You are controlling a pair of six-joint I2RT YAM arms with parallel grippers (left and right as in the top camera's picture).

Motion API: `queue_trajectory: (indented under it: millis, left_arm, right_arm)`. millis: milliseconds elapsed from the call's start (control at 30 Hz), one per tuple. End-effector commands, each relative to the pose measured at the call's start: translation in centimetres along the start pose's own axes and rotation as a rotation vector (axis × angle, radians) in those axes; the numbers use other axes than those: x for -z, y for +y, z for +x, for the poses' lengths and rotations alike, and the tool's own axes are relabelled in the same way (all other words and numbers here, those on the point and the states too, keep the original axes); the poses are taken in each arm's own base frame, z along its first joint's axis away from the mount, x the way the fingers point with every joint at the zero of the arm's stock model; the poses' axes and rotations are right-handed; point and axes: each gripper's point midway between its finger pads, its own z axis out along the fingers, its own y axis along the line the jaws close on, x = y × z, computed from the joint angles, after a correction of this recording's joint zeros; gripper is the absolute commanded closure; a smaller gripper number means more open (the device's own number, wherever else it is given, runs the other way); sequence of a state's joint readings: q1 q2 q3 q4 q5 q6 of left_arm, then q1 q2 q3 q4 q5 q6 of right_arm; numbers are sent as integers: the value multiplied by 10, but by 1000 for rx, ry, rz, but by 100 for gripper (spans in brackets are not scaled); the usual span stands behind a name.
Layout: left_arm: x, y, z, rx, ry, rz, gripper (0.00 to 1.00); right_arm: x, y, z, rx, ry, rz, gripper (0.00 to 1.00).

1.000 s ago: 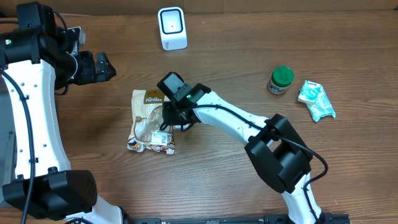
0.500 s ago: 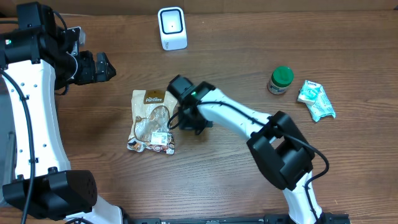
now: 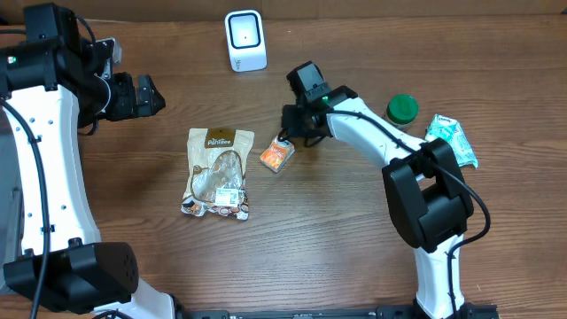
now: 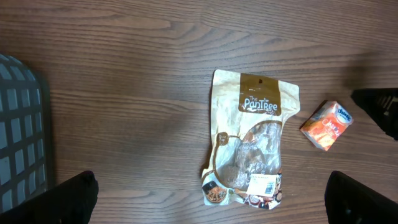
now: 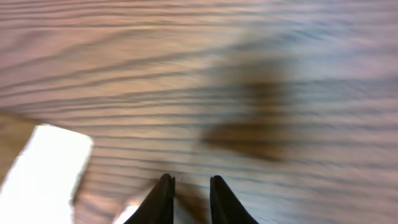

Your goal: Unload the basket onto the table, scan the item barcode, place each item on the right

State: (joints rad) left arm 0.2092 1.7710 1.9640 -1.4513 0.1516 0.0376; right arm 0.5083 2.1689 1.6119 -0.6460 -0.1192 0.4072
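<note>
Mid-table, the orange packet (image 3: 276, 156) is lying just beside the right claw (image 3: 289, 135), whose jaws are standing barely parted and gripping nothing. A bag (image 3: 217, 173) is lying near the packet's other side. Bare wood is stretching up to the scanner (image 3: 245, 40) by the far edge. The left claw (image 3: 151, 96) is gaping wide, well apart.

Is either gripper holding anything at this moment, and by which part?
Nothing is held. The left gripper stands open and empty; the right gripper has only wood between its fingers, and the orange packet lies free on the table.
</note>
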Motion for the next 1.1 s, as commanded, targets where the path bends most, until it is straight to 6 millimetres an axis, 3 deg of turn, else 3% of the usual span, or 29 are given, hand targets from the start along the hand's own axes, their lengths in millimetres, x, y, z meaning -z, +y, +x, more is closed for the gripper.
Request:
queue_trajectory:
  millis: [0,100,233,300,400,500,567,733,900,1000,1067]
  left_arm:
    - [7,-3,-3,-38,-23,-2,0]
    - [7,-3,-3,-38,-23,-2,0]
    - [7,-3,-3,-38,-23,-2,0]
    - [7,-3,-3,-38,-23,-2,0]
    - [7,-3,-3,-38,-23,-2,0]
    - [7,-3,-3,-38,-23,-2,0]
    - [7,-3,-3,-38,-23,-2,1]
    - [7,-3,-3,-38,-23,-2,0]
    - [7,-3,-3,-38,-23,-2,0]
    - [7,-3,-3,-38,-23,-2,0]
    - [7,-3,-3,-38,-23,-2,0]
  right_arm:
    - [-2,32,12,165,31,-121,77]
    - [1,48,14,243,33,-184,69]
    - [4,73,28,245,77,-284,68]
    - [3,79,37,226,95,-270,70]
    - [-4,77,49,105,99,-144,84]
    - [-5,84,66,43,132,-110,86]
    - [-5,80,77,21,170,-84,86]
    - [-1,38,87,-5,215,89,85]
    - [5,-3,75,-22,211,191,85]
    - [6,-14,64,-39,197,187,85]
    - [9,-11,61,1,215,137,85]
